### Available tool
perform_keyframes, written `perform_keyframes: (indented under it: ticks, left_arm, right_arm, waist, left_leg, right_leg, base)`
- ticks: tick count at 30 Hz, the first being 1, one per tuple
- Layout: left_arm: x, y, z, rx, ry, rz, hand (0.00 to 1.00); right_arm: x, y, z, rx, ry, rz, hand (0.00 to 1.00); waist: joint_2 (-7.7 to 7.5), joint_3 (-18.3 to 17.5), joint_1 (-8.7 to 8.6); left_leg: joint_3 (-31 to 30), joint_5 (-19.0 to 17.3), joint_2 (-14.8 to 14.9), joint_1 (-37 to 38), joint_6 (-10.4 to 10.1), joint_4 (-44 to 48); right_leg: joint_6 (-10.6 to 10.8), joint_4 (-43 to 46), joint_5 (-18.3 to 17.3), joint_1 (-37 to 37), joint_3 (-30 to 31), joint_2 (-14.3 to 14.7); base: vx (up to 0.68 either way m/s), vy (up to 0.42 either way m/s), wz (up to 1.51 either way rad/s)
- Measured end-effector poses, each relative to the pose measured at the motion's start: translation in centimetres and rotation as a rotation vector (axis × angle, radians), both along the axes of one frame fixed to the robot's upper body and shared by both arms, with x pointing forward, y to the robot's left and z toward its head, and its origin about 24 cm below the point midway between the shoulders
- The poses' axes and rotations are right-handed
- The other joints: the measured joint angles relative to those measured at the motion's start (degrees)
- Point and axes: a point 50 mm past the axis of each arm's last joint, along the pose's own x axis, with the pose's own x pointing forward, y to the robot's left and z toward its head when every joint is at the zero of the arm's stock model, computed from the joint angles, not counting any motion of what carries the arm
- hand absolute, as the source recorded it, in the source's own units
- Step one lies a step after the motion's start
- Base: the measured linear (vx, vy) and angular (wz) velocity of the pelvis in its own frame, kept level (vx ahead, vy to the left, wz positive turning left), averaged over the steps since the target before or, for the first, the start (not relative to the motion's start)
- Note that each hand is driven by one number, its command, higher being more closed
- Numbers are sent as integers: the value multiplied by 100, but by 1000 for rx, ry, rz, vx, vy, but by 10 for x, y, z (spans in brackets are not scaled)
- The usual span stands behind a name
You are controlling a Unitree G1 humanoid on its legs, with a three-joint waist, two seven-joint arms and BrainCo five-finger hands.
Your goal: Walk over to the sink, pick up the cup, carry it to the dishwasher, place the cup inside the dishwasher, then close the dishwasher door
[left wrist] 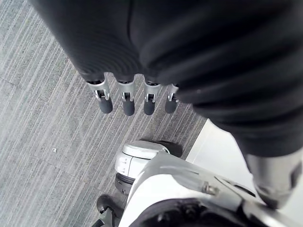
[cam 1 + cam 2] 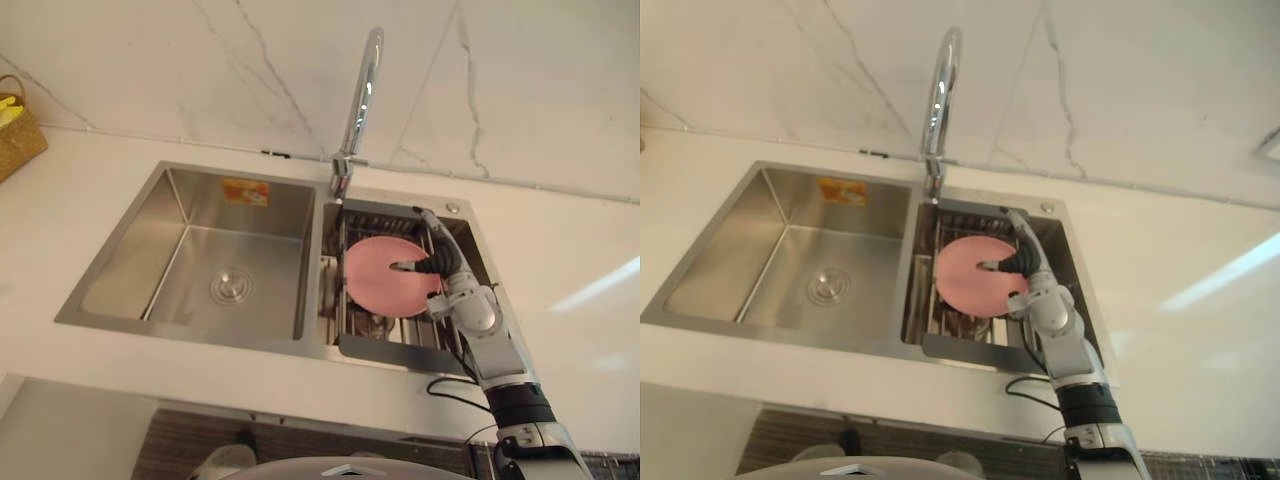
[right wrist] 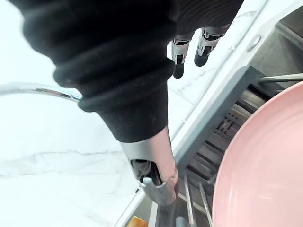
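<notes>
Wall: pale marble (image 2: 520,80) with grey veins, behind the counter.
Countertop: white (image 2: 560,250), set around a steel sink (image 2: 112,300).
Sink: two basins; the left basin (image 2: 200,250) has a round drain (image 2: 231,287) and an orange sticker (image 2: 246,190) on its back wall.
Rack: dark and slatted (image 3: 226,126), in the right basin.
Faucet: chrome (image 2: 361,90), rising from the divider between the basins.
Task's thing: a pink round dish (image 2: 380,280) lies on the rack in the right basin; it looks flat and wide rather than cup-shaped.
Right hand: (image 2: 440,262) over the dish's right edge, fingers (image 3: 180,70) straight, gripping nothing; whether the thumb touches the rim cannot be told.
Left hand: (image 1: 124,101) hangs over the grey striped floor (image 1: 42,142), fingers straight, holding nothing.
Basket: woven (image 2: 18,135), on the counter's far left.
</notes>
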Motion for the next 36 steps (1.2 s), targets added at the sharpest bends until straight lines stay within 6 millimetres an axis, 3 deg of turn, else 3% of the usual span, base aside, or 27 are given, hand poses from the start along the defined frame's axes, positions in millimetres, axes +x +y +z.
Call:
perform_keyframes:
  ticks: [9, 15, 28, 36]
  left_arm:
    - [-1, 0, 0, 8, -4, -3, 0]
    - [-1, 0, 0, 11, -3, -14, 0]
    - [0, 3, 1, 16, -2, -18, 0]
    - [0, 4, 1, 18, -1, -20, 0]
  right_arm:
    - [-7, -9, 17, 62, -54, 23, 0]
    - [-11, -8, 9, -4, 63, 152, 0]
    - [-18, -16, 5, -153, 192, 264, 0]
    - [-26, -15, 0, -337, 226, 343, 0]
  waist:
    - [7, 5, -33]
    - [0, 0, -66]
    - [-19, -16, -164]
    - [-32, -56, -207]
  left_leg:
    - [19, -3, 1, 6, 1, 0]
    - [57, -32, 0, -2, -6, 1]
    - [120, -83, 3, -18, 5, 0]
    - [132, -72, 7, -61, -3, 0]
  right_leg:
    - [-22, 9, -58, -33, 9, -3]
    - [7, 29, -70, -60, 15, -15]
    - [24, 207, -59, -190, 76, -63]
    - [20, 262, -63, -275, 121, -68]
  base:
    - [0, 1, 0]
    - [2, 1, -1]
    - [9, 3, -3]
    - [-2, 5, -1]
